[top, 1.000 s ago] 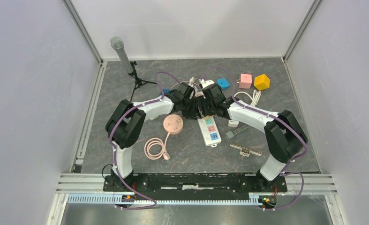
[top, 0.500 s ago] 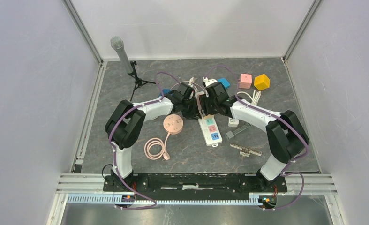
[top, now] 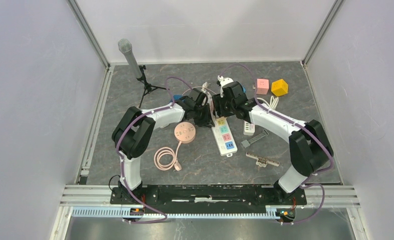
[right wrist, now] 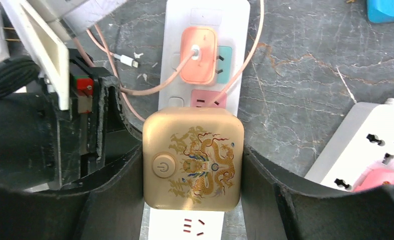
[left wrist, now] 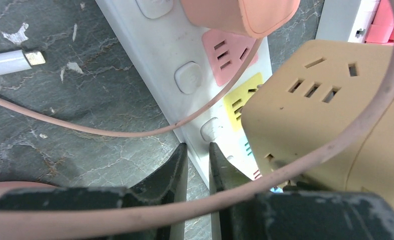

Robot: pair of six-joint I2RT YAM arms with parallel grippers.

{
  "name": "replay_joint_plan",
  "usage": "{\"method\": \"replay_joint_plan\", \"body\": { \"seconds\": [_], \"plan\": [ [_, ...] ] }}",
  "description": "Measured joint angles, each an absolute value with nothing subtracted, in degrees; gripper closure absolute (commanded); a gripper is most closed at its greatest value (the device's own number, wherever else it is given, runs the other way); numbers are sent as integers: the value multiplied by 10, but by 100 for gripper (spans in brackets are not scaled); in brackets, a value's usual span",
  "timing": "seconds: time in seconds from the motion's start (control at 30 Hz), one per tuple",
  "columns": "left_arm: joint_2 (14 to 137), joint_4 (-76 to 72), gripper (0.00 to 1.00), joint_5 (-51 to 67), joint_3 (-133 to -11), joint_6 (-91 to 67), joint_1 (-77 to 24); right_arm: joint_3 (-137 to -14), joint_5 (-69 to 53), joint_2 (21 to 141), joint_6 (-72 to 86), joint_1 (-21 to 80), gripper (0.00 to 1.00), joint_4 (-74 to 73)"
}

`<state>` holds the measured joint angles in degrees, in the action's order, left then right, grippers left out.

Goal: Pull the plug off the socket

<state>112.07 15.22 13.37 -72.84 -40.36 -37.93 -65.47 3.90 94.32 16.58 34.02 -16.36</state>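
The plug is a gold cube with a dragon print (right wrist: 193,159). My right gripper (right wrist: 192,172) is shut on its two sides and holds it just above the white power strip (right wrist: 207,20). In the left wrist view the cube (left wrist: 325,110) hangs clear of the strip (left wrist: 159,45), with the yellow socket bare beneath it. My left gripper (left wrist: 198,162) is shut on the strip's long edge. In the top view both grippers, left (top: 205,118) and right (top: 222,111), meet over the strip (top: 226,140).
A pink plug (right wrist: 197,55) with a pink cable stays in the strip's far socket. A second white strip (right wrist: 365,145) lies to the right. A pink cable reel (top: 184,131), a microphone stand (top: 130,57), a pink cube (top: 262,86) and a yellow cube (top: 279,87) surround the work.
My right gripper has moved up and toward the far side with the gold cube, uncovering the strip's yellow socket. My left gripper has stayed on the strip.
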Motion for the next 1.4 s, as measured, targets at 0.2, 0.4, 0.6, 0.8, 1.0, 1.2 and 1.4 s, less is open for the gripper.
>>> {"method": "replay_joint_plan", "body": {
  "seconds": [0.2,0.4,0.6,0.8,1.0,1.2,1.4],
  "plan": [
    [1121,153,75,135,-728,-404,-378,-655,36,942,168,344,100,-156],
    [1118,159,72,132,-731,-400,-378,-661,60,936,154,329,100,-182],
    [1078,209,59,75,-712,-372,-381,-663,81,901,149,276,100,-192],
    [1006,220,45,61,-673,-359,-380,-669,98,891,167,246,100,-192],
    [940,187,32,66,-638,-354,-380,-684,90,909,182,227,100,-187],
    [905,148,23,85,-613,-352,-380,-727,40,977,180,204,92,-170],
    [854,96,10,128,-569,-341,-380,-744,-46,1039,170,166,75,-155]
  ]
}}
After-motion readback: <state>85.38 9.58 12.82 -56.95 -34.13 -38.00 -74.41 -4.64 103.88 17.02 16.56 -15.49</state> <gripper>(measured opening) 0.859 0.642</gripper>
